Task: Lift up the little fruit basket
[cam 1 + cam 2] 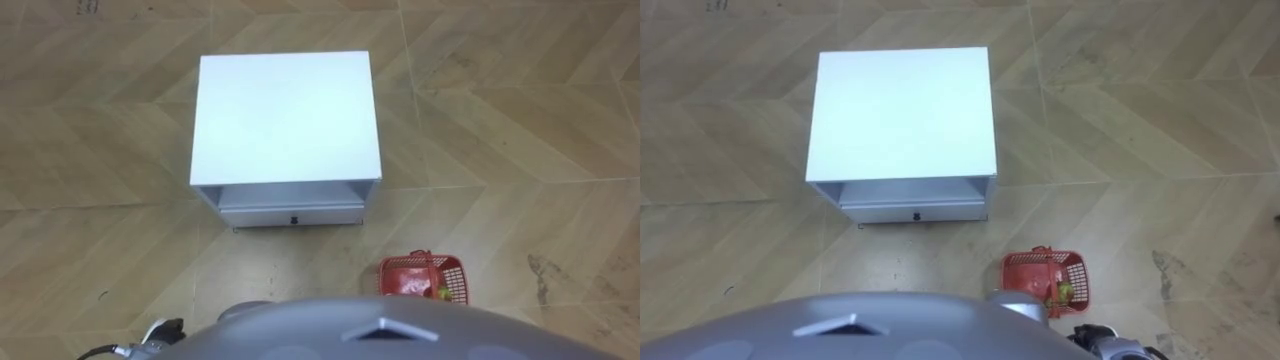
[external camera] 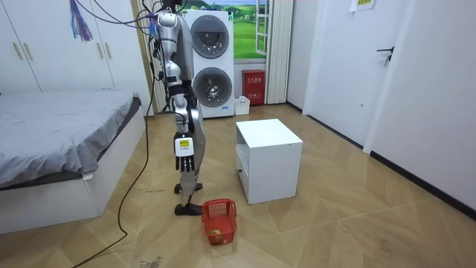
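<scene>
A red plastic fruit basket (image 1: pixel 407 271) stands on the wooden floor, with green and yellow fruit in it and its handle standing up. It lies close in front of me to my right, near a white cabinet's front right corner. In the room view the basket (image 2: pixel 219 221) sits just beside my feet. My right hand (image 2: pixel 182 148) hangs at my side with straight fingers, well above the basket and holding nothing. A bit of my right hand (image 1: pixel 1108 340) shows at the bottom edge, just right of the basket (image 1: pixel 1045 275). Part of my left hand (image 1: pixel 158 331) shows at the lower left.
I stand facing a white cabinet (image 1: pixel 285 115) with one shut drawer (image 1: pixel 292 216) low in its front. A bed (image 2: pixel 59 141) is behind me at the room view's left. Stacked washing machines (image 2: pixel 212 63) stand at the back wall. Open floor lies right of the basket.
</scene>
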You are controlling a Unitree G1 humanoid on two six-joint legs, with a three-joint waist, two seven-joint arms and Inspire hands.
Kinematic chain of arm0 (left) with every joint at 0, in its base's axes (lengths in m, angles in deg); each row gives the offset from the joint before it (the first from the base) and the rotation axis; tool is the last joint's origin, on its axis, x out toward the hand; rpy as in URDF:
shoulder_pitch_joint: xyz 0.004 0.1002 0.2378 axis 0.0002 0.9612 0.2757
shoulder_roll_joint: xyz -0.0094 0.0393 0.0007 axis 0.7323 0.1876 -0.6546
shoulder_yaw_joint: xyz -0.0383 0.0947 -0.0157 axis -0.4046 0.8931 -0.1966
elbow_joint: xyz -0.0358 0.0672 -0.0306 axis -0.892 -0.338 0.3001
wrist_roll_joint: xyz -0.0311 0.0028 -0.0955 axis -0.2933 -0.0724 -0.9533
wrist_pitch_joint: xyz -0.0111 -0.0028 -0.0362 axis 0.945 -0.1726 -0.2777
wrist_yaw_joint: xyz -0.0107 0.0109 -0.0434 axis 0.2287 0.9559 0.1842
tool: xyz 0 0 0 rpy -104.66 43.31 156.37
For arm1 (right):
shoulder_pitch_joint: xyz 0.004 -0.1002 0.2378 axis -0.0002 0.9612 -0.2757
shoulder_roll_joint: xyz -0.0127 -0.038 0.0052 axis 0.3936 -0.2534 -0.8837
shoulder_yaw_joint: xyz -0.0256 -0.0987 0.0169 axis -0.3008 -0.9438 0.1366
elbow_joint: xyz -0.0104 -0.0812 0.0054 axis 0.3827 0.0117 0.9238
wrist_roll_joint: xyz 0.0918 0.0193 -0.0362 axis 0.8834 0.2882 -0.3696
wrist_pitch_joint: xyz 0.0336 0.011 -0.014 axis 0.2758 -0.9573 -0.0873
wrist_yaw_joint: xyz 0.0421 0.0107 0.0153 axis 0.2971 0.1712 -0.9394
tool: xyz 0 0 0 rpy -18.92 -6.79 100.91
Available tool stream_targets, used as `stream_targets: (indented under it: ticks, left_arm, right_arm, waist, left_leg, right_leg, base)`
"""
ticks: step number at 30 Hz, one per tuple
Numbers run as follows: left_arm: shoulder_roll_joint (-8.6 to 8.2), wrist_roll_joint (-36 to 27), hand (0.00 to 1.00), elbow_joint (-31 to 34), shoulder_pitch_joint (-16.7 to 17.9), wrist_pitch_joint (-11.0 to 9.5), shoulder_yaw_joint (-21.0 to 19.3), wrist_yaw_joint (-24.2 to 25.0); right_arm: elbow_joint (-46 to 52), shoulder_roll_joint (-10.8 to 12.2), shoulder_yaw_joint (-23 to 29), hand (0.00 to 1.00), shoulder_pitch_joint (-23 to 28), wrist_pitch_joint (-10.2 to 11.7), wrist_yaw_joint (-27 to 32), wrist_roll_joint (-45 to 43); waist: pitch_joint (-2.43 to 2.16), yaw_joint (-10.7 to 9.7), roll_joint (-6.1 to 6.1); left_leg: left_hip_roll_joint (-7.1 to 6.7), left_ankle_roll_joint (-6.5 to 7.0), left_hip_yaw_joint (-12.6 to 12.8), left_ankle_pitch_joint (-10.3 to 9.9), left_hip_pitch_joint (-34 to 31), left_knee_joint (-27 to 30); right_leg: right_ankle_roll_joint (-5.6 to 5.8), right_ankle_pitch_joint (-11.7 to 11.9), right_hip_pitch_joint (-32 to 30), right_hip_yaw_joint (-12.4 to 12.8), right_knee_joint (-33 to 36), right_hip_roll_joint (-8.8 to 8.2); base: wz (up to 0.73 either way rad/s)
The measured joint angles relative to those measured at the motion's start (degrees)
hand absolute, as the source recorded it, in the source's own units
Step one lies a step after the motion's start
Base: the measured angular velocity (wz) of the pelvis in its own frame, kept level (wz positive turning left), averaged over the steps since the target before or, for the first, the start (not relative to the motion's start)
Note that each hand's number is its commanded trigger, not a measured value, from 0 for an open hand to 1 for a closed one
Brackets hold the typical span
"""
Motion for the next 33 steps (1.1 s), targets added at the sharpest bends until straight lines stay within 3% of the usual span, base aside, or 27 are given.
stream_targets:
  ticks: [15,21,25,26,27,28,29,30,31,32,33]
  left_arm:
    - [0.01,0.04,0.00,0.07,-0.01,0.08,-0.04,0.40]
    - [0.27,-0.08,0.00,-0.47,-1.41,-0.10,-0.21,1.10]
    - [0.55,-0.12,0.00,-2.11,-3.31,-0.64,-0.94,1.23]
    - [0.88,-0.09,0.00,-3.41,-4.59,-1.21,-2.26,1.45]
    - [1.12,-0.04,0.00,-3.94,-5.01,-1.52,-2.89,1.55]
    - [1.59,-0.04,0.00,-4.69,-5.66,-2.60,-4.56,1.72]
    - [2.27,0.14,0.00,-5.57,-7.33,-3.70,-6.39,2.11]
    - [3.47,0.15,0.00,-6.17,-9.10,-4.29,-7.68,2.40]
    - [4.13,0.04,0.00,-6.11,-9.26,-4.59,-7.74,2.42]
    - [5.32,-0.20,0.00,-6.11,-9.02,-4.71,-7.71,2.36]
    - [5.83,-0.45,0.00,-5.96,-9.09,-4.47,-7.55,2.26]
  right_arm:
    - [-0.08,0.00,0.05,0.00,-0.09,0.03,0.10,0.00]
    - [0.18,-0.52,0.63,0.00,-0.27,-0.01,0.61,1.48]
    - [0.40,-1.32,2.48,0.00,-2.36,0.31,1.38,3.07]
    - [0.45,-1.54,2.50,0.00,-3.19,0.46,1.99,3.25]
    - [0.45,-1.62,2.57,0.00,-3.64,0.55,2.27,3.12]
    - [0.62,-1.83,3.05,0.00,-5.24,0.60,2.56,2.53]
    - [0.77,-1.92,4.83,0.00,-6.55,0.57,2.69,2.36]
    - [0.81,-1.45,6.43,0.00,-5.97,0.56,2.97,3.16]
    - [0.51,-1.30,6.53,0.00,-5.31,0.30,3.10,3.96]
    - [0.44,-1.32,6.26,0.00,-5.15,-0.23,3.24,5.54]
    - [0.49,-1.46,6.14,0.00,-5.87,-0.22,3.53,6.49]
  waist:
    - [-0.01,-0.08,-0.11]
    - [0.02,-0.05,-0.22]
    - [0.24,0.05,-0.11]
    - [0.43,-0.21,0.11]
    - [0.27,-0.17,0.18]
    - [-0.10,-0.12,0.69]
    - [-0.43,-0.78,1.80]
    - [0.12,-1.62,0.57]
    - [-0.01,-1.29,-0.47]
    - [-0.28,0.63,-2.14]
    - [-0.41,1.83,-2.82]
  left_leg:
    - [0.00,0.00,0.01,0.00,-0.02,0.03]
    - [-0.38,0.22,0.03,-0.15,-2.10,1.33]
    - [-0.95,1.67,0.72,-1.39,-7.44,7.53]
    - [-1.07,3.05,1.13,-2.53,-10.61,10.76]
    - [-1.12,3.64,1.26,-2.79,-11.77,11.60]
    - [-1.04,3.98,1.24,-3.13,-14.50,11.85]
    - [0.14,4.39,2.29,-3.91,-18.53,13.85]
    - [-0.77,5.37,2.99,-4.70,-21.14,17.41]
    - [-1.67,5.58,3.21,-5.15,-21.76,18.53]
    - [-2.64,6.12,4.54,-6.34,-23.66,21.04]
    - [-2.81,6.31,5.12,-6.85,-25.15,22.49]
  right_leg:
    - [-0.03,-0.03,0.04,-0.20,0.08,-0.13]
    - [0.05,-0.85,-2.13,-0.49,2.57,-1.23]
    - [0.25,-1.14,-7.23,0.60,8.23,-2.38]
    - [0.32,-0.91,-8.83,1.25,9.54,-2.63]
    - [0.41,-0.89,-9.92,1.97,9.98,-2.65]
    - [1.35,-0.41,-12.56,3.10,9.74,-2.23]
    - [1.99,-1.27,-16.48,3.57,15.02,-2.27]
    - [2.33,-4.59,-18.82,3.05,29.15,-5.51]
    - [2.59,-4.96,-18.85,3.45,35.56,-7.13]
    - [3.01,-4.49,-18.66,5.28,46.55,-8.75]
    - [3.27,-3.83,-18.56,6.65,50.45,-9.29]
  base:
    - [0.00]
    - [0.02]
    - [-0.11]
    - [-0.08]
    - [-0.13]
    - [0.07]
    - [0.78]
    - [1.11]
    - [1.14]
    - [0.39]
    - [0.00]
